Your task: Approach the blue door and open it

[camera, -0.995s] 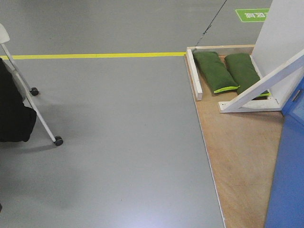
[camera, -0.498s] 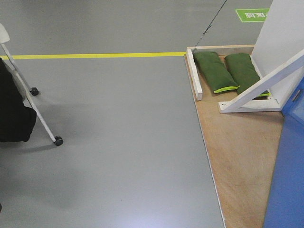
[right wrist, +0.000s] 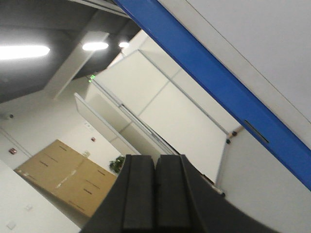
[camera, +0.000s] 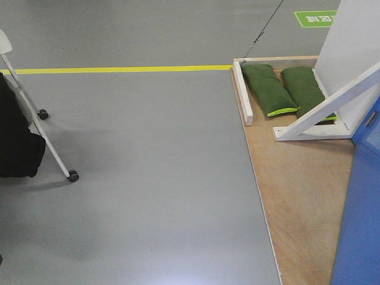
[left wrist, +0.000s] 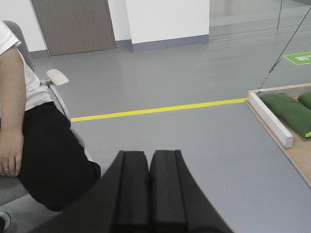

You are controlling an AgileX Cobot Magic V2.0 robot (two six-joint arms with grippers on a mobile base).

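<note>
The blue door (camera: pixel 361 208) shows as a glossy blue panel at the right edge of the front view, standing on a plywood base (camera: pixel 297 184). No handle shows in that view. The right wrist view looks upward along a blue band of the door (right wrist: pixel 218 82), which carries a dark slot. My right gripper (right wrist: pixel 155 158) is shut on nothing, with its pads pressed together below that band. My left gripper (left wrist: pixel 148 154) is also shut and empty, pointing over the grey floor away from the door.
A white wooden brace (camera: pixel 323 113) and two green sandbags (camera: pixel 270 89) sit on the base behind a white rail (camera: pixel 242 95). A yellow floor line (camera: pixel 119 69) runs across. A seated person (left wrist: pixel 34 145) on a wheeled chair (camera: pixel 56 160) is at the left.
</note>
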